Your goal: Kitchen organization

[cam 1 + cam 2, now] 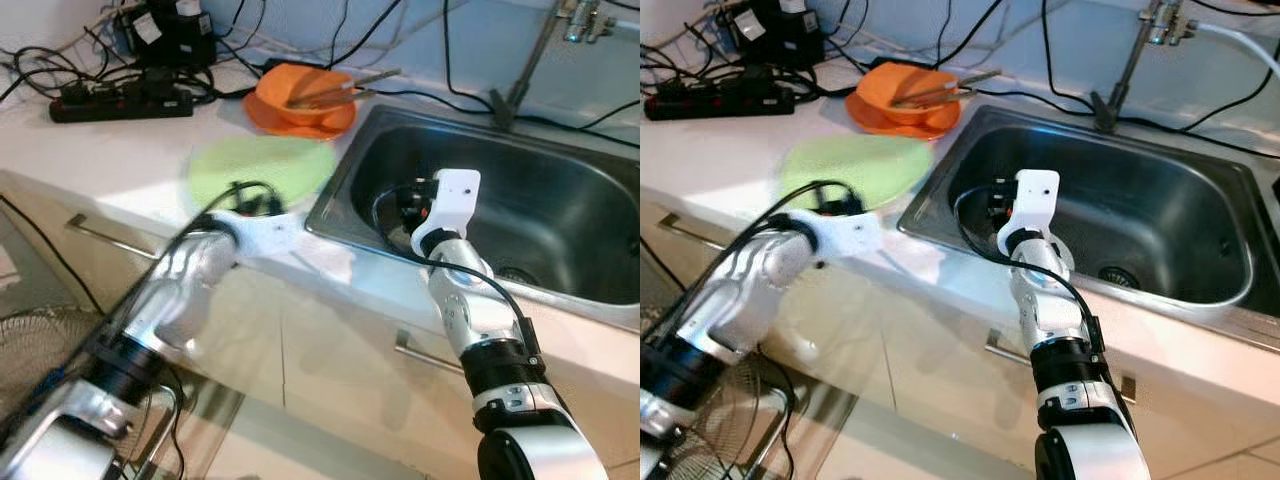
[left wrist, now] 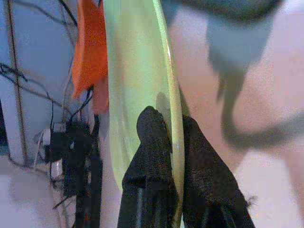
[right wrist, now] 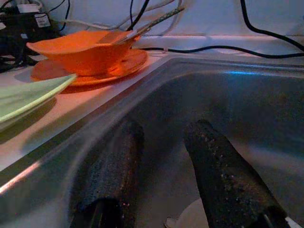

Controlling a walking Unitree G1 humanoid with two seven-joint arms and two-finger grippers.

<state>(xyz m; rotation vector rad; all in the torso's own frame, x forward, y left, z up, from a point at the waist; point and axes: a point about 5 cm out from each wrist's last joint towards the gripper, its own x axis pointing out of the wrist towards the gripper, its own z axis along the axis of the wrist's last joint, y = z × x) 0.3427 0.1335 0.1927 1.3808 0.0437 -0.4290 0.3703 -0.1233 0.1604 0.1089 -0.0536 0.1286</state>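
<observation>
A light green plate (image 1: 262,168) is on the white counter just left of the sink. My left gripper (image 2: 173,128) is shut on its near rim, one finger above and one below. In the right wrist view the plate's (image 3: 28,97) edge is slightly raised, with shadow under it. My right gripper (image 3: 166,166) is just above the steel sink (image 1: 540,210) near its left wall, open, with nothing between its fingers. An orange bowl (image 1: 305,92) holding long utensils sits on an orange plate behind the green one.
A black power strip (image 1: 120,102) and tangled cables lie along the back of the counter. The faucet (image 1: 525,60) rises behind the sink. Cabinet drawers with handles (image 1: 425,355) are below the counter. A fan grille (image 1: 40,340) stands on the floor at left.
</observation>
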